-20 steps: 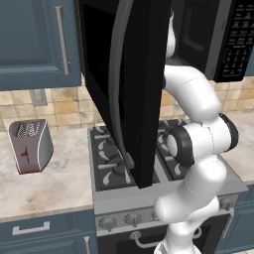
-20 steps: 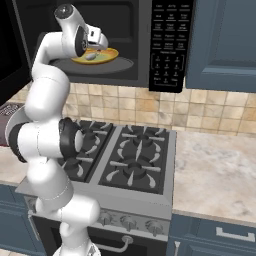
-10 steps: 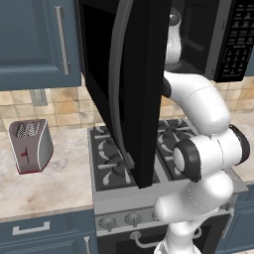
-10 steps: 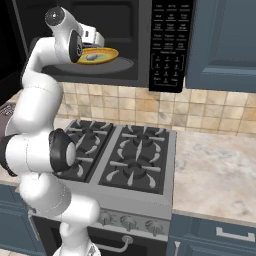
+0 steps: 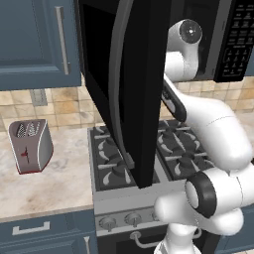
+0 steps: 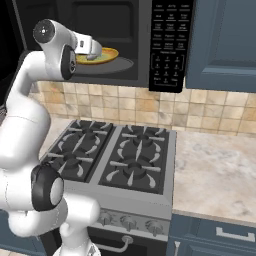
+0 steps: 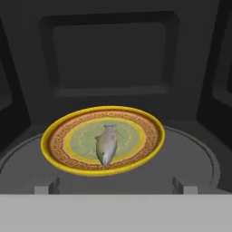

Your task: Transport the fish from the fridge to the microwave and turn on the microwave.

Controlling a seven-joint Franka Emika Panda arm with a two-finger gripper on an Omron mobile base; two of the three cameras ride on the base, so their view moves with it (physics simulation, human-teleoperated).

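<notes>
The end effector [image 7: 116, 186] is wide open and empty, with the fish [image 7: 106, 144] lying on its plate [image 7: 63, 156] just ahead. The microwave [image 6: 167, 45] door [image 5: 141, 89] stands open beside the arm. Swinging it shut carelessly could catch the arm or jolt the plate.

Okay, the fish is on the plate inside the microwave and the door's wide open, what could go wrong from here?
1. The microwave door hangs wide open beside the arm; the arm may knock it while backing out.
2. The gripper, jaws open, sits right at the yellow plate; a careless pull-back might drag it or roll the fish.
3. The keypad does nothing useful unless the door is shut first.
</notes>
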